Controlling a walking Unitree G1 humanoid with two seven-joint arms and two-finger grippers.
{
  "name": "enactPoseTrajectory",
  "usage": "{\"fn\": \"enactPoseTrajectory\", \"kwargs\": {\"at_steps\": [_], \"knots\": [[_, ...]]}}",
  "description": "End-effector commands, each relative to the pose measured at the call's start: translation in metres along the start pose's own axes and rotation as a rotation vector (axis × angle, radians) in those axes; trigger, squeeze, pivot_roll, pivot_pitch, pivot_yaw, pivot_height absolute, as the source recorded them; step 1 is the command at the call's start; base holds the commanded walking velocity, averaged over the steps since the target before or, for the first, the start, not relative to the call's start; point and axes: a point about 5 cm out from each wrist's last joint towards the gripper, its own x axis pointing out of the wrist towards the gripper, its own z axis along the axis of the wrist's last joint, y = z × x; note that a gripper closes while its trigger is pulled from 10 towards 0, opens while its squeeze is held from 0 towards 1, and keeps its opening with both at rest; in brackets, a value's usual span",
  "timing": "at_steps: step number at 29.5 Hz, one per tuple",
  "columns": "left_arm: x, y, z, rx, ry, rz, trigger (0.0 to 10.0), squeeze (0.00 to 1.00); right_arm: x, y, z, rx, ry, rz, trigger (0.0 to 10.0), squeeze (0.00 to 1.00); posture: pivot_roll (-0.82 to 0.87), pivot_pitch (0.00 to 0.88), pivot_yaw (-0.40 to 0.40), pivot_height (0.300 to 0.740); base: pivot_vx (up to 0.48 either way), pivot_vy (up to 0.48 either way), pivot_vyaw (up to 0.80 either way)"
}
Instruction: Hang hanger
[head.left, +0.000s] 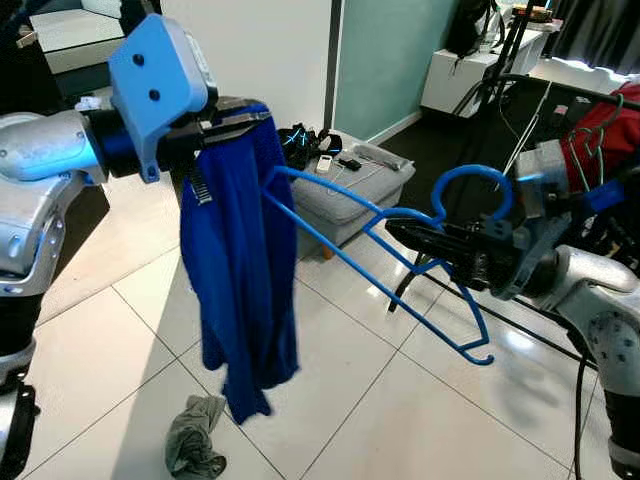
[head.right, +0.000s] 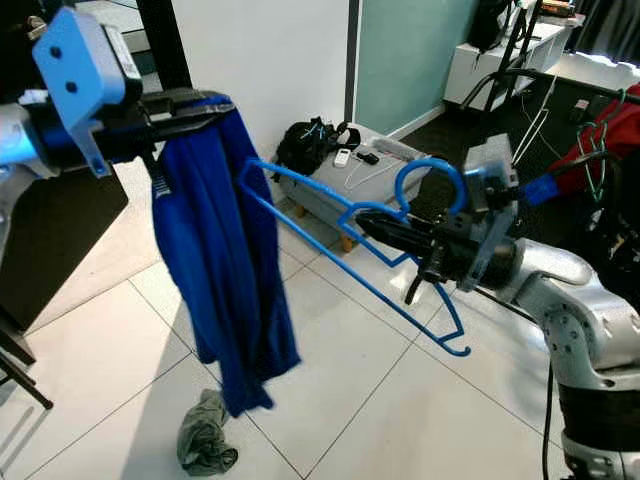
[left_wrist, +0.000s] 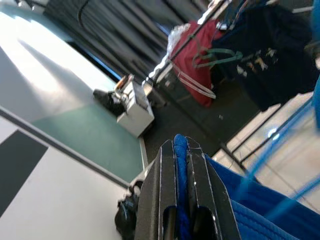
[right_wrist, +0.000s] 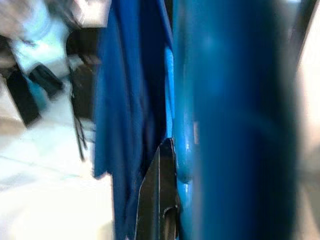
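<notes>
Bright blue hanger (head.left: 400, 265): smooth, glossy plastic seen, highlights along curved hook. Deep blue garment (head.left: 240, 280): soft matt cloth, folds and ribbed edge noted. Crumpled grey-green rag (head.left: 195, 437): matt cloth. White floor tiles (head.left: 400, 420): glossy, reflections seen. Silver robot arm shells (head.left: 40, 150): smooth, satin sheen. Light blue wrist housing (head.left: 155, 65): matt plastic. Red garment (left_wrist: 192, 60): matt cloth.

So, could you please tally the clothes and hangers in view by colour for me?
Blue: 2, the shirt held by the left gripper and the hanger held by the right gripper.
Red: 1, the garment on the rack.
Green: 1, the hanger on it.
Grey: 1, the cloth on the floor.
Dark: 1, the printed T-shirt on the rack.
White: 1, the hanger on the rack.
Total: at least 7.
</notes>
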Motion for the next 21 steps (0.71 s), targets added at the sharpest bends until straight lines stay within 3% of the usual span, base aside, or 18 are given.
{"fn": "enactPoseTrajectory", "kwargs": {"at_steps": [1, 4, 6, 7, 8, 10, 12, 13, 15, 17, 18, 20, 21], "knots": [[0.006, -0.002, 0.010, 0.011, -0.045, -0.025, 10.0, 0.00, 0.005, -0.001, -0.012, 0.022, 0.083, -0.029, 10.0, 0.00, -0.04, 0.000, 0.003, 0.740, 0.000, 0.000, 0.00], [0.008, -0.003, 0.013, 0.006, -0.062, -0.026, 10.0, 0.00, 0.010, -0.003, -0.020, 0.040, 0.135, -0.059, 10.0, 0.00, -0.04, 0.000, 0.001, 0.740, 0.000, 0.000, 0.00], [0.015, -0.007, 0.021, -0.011, -0.107, -0.037, 10.0, 0.00, 0.018, -0.010, -0.035, 0.080, 0.224, -0.154, 10.0, 0.00, -0.03, 0.000, 0.000, 0.740, 0.000, 0.000, 0.00], [0.015, -0.007, 0.021, -0.011, -0.107, -0.037, 10.0, 0.00, 0.018, -0.010, -0.035, 0.080, 0.224, -0.154, 10.0, 0.00, -0.03, 0.000, 0.000, 0.740, 0.000, 0.000, 0.00], [0.021, -0.014, 0.027, -0.039, -0.150, -0.054, 10.0, 0.00, 0.024, -0.022, -0.039, 0.138, 0.227, -0.268, 10.0, 0.00, -0.03, 0.000, -0.001, 0.740, 0.000, 0.000, 0.00], [0.023, -0.017, 0.029, -0.051, -0.163, -0.061, 10.0, 0.00, 0.025, -0.026, -0.039, 0.160, 0.215, -0.305, 10.0, 0.00, -0.03, 0.000, -0.001, 0.740, 0.000, 0.000, 0.00], [0.025, -0.022, 0.029, -0.062, -0.174, -0.073, 10.0, 0.00, 0.026, -0.032, -0.037, 0.177, 0.181, -0.360, 10.0, 0.00, -0.03, 0.000, 0.000, 0.740, 0.000, 0.000, 0.00], [0.028, -0.029, 0.030, -0.089, -0.190, -0.089, 10.0, 0.00, 0.026, -0.043, -0.032, 0.218, 0.113, -0.436, 10.0, 0.00, -0.03, 0.000, 0.000, 0.740, 0.000, 0.000, 0.00], [0.028, -0.029, 0.030, -0.089, -0.190, -0.089, 10.0, 0.00, 0.026, -0.043, -0.032, 0.218, 0.113, -0.436, 10.0, 0.00, -0.03, 0.000, 0.000, 0.740, 0.000, 0.000, 0.00], [0.035, -0.049, 0.029, -0.156, -0.214, -0.125, 10.0, 0.00, 0.022, -0.063, -0.019, 0.314, -0.058, -0.594, 10.0, 0.00, -0.03, 0.000, 0.000, 0.740, 0.000, 0.000, 0.00], [0.040, -0.068, 0.027, -0.214, -0.221, -0.150, 10.0, 0.00, 0.016, -0.078, -0.009, 0.369, -0.179, -0.727, 10.0, 0.00, -0.03, 0.000, 0.002, 0.740, 0.000, 0.000, 0.00], [0.040, -0.068, 0.027, -0.214, -0.221, -0.150, 10.0, 0.00, 0.016, -0.078, -0.009, 0.369, -0.179, -0.727, 10.0, 0.00, -0.03, 0.000, 0.002, 0.740, 0.000, 0.000, 0.00], [0.041, -0.075, 0.025, -0.238, -0.222, -0.154, 10.0, 0.00, 0.014, -0.083, -0.006, 0.398, -0.227, -0.764, 10.0, 0.00, -0.03, 0.000, 0.002, 0.740, 0.000, 0.000, 0.00]]}}
